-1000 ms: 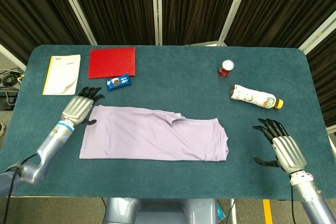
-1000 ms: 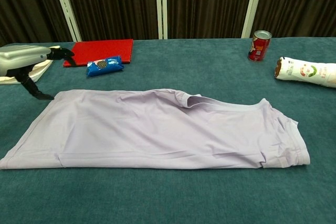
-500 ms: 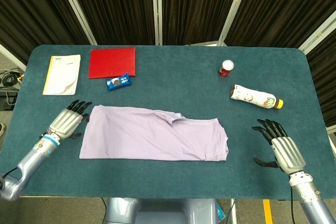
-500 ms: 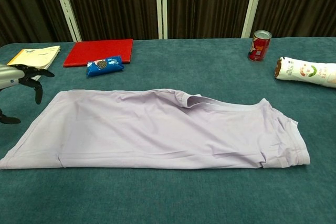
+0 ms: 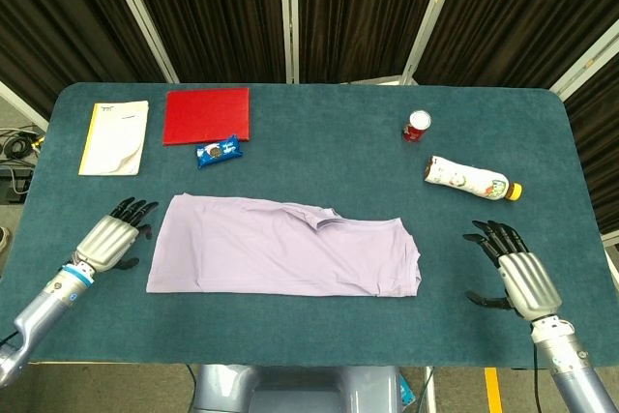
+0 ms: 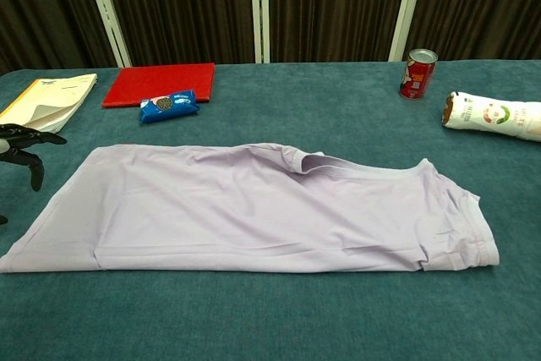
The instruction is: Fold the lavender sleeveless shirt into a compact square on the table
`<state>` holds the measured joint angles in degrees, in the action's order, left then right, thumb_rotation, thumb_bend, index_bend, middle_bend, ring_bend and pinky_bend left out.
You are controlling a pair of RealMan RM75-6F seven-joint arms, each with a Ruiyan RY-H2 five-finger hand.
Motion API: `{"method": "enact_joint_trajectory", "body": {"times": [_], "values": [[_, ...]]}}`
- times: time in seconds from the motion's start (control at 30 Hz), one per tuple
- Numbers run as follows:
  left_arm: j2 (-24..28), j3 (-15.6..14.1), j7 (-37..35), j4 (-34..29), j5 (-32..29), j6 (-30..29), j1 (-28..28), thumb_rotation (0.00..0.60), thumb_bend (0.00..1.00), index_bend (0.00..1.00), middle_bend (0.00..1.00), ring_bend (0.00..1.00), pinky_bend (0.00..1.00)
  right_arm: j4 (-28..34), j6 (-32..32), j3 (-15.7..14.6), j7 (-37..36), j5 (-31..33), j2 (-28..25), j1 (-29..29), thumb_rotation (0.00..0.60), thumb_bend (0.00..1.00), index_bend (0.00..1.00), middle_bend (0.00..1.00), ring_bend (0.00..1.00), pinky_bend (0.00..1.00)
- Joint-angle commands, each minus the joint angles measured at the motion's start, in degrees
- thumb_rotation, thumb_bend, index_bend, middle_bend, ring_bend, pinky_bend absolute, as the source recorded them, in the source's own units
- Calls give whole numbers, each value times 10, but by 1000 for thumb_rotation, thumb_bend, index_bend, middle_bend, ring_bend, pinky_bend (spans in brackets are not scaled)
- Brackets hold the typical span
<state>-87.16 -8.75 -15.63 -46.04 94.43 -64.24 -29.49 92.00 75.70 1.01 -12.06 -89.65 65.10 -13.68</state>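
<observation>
lavender sleeveless shirt (image 5: 290, 247) mid-table, thin, limp, light | take hold at short-end corners | left hand (image 5: 108, 239), right hand (image 5: 517, 276) fingers spread, empty

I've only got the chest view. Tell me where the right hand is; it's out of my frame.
Observer: The right hand is to the right of the shirt, clear of it, fingers apart, holding nothing.
Operator: Now the left hand. I see only fingertips at my left edge.
Observer: The left hand is just off the shirt's left edge, not touching it, and holds nothing.
Operator: Describe the bottle's cut-off end.
Observer: The bottle ends in a yellow cap that points to the right.
</observation>
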Motion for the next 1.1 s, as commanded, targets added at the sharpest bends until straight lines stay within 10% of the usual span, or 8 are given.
{"method": "enact_joint_trajectory", "body": {"times": [0.03, 1.1], "values": [[-19, 2, -9, 22, 3, -9, 5, 600, 226, 418, 0, 0, 0, 0, 0, 0, 1, 0, 0, 0, 600, 9, 233, 81, 0, 0], [-80, 1, -26, 84, 22, -12, -6, 600, 226, 352, 0, 0, 0, 6, 6, -1, 4, -4, -3, 3, 600, 9, 236, 82, 0, 0]]}}
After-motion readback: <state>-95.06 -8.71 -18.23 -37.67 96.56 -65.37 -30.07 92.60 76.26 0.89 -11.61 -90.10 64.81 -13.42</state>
